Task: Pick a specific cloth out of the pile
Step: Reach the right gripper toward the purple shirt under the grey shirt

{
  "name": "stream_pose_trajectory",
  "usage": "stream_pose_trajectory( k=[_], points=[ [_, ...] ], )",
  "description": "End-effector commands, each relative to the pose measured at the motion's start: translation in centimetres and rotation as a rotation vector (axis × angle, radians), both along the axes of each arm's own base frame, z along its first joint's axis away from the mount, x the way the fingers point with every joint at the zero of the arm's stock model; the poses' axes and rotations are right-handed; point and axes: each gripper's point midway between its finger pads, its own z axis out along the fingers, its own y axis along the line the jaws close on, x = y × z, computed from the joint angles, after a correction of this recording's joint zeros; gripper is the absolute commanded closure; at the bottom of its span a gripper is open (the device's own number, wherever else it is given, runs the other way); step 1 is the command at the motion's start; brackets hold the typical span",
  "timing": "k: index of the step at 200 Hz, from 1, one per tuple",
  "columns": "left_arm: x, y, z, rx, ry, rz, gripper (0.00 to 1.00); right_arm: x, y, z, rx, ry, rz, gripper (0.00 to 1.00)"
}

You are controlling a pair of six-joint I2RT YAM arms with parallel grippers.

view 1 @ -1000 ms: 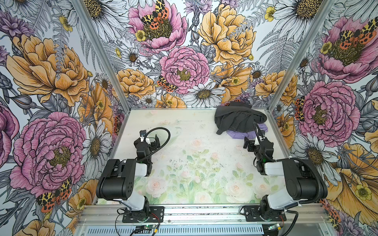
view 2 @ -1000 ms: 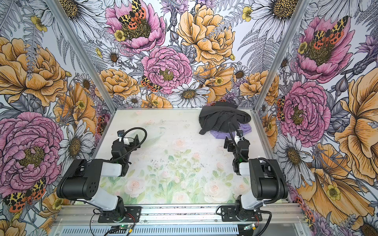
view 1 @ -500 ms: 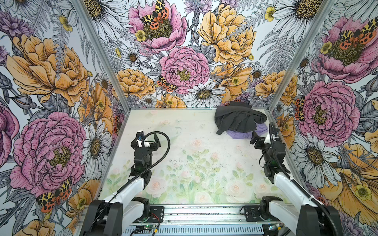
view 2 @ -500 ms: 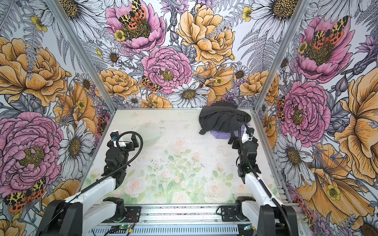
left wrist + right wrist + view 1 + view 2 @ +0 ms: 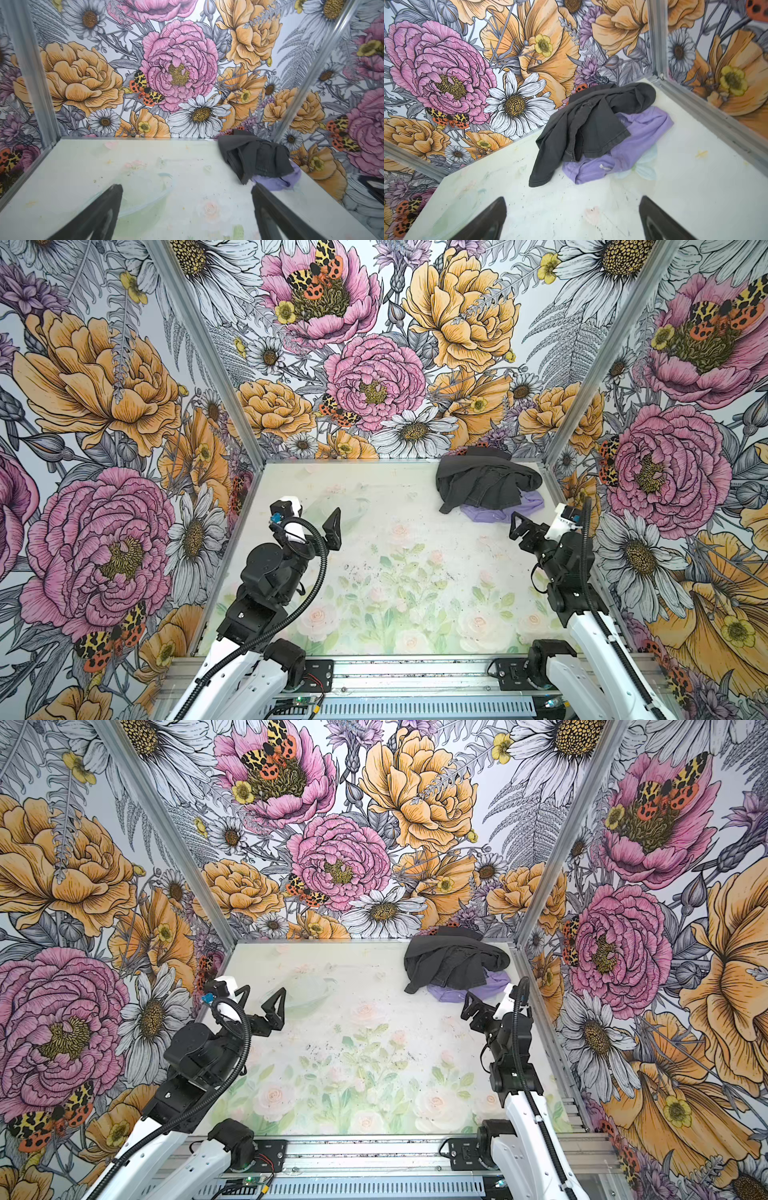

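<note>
Both left gripper [image 5: 186, 187] and right gripper [image 5: 573, 199] gape empty. The cloth [image 5: 643, 133] (half under a dark garment [image 5: 591, 116]) lies ahead of the right one, apart, on a pale table [image 5: 695, 197] within flowered walls [image 5: 446, 62].

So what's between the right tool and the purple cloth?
Just bare table. In the right wrist view, nothing lies between the open right tool and the purple cloth, which peeks out from under the dark grey garment.

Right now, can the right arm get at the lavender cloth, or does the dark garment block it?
Probably yes. The open right gripper faces the lavender cloth, whose near edge lies bare; the dark garment covers only its far part.
</note>
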Motion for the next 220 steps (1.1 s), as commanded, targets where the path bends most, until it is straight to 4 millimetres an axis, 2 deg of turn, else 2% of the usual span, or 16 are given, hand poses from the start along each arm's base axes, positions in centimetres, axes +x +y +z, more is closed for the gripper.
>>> stream_pose_trajectory(
  k=[1, 20, 45, 70, 86, 117, 170, 190, 220],
  points=[
    [-2.4, -2.3, -4.0, 0.117, 0.125, -0.183, 0.01, -0.1, 0.8, -3.1, 0.124, 0.102, 0.015, 0.00],
    [-3.0, -2.3, -4.4, 0.123, 0.101, -0.201, 0.01, 0.5, 0.8, -4.5, 0.170, 0.143, 0.009, 0.02],
    [-3.8, -3.2, -3.3, 0.102, 0.030, -0.263, 0.01, 1.2, 0.1, -5.9, 0.208, 0.180, -0.029, 0.07],
    [-3.6, -3.5, -3.4, 0.126, 0.017, -0.277, 0.01, 1.8, -1.6, -6.2, 0.257, 0.176, -0.100, 0.13],
    [-3.2, -3.4, -3.9, 0.145, 0.033, -0.268, 0.01, 2.3, -3.1, -6.3, 0.299, 0.154, -0.149, 0.21],
    [-3.6, -3.5, -3.9, 0.120, 0.031, -0.298, 0.01, 4.2, -5.5, -6.7, 0.389, 0.139, -0.167, 0.29],
    [-4.6, -3.0, -2.3, 0.061, -0.027, -0.293, 0.01, 8.5, -5.9, -8.4, 0.510, 0.161, -0.121, 0.34],
    [-4.7, -3.1, -2.1, 0.049, -0.039, -0.309, 0.01, 10.1, -6.0, -9.9, 0.561, 0.183, -0.115, 0.35],
    [-4.5, -2.3, -2.1, 0.058, -0.042, -0.276, 0.01, 11.1, -6.3, -12.2, 0.608, 0.213, -0.146, 0.39]
  ],
)
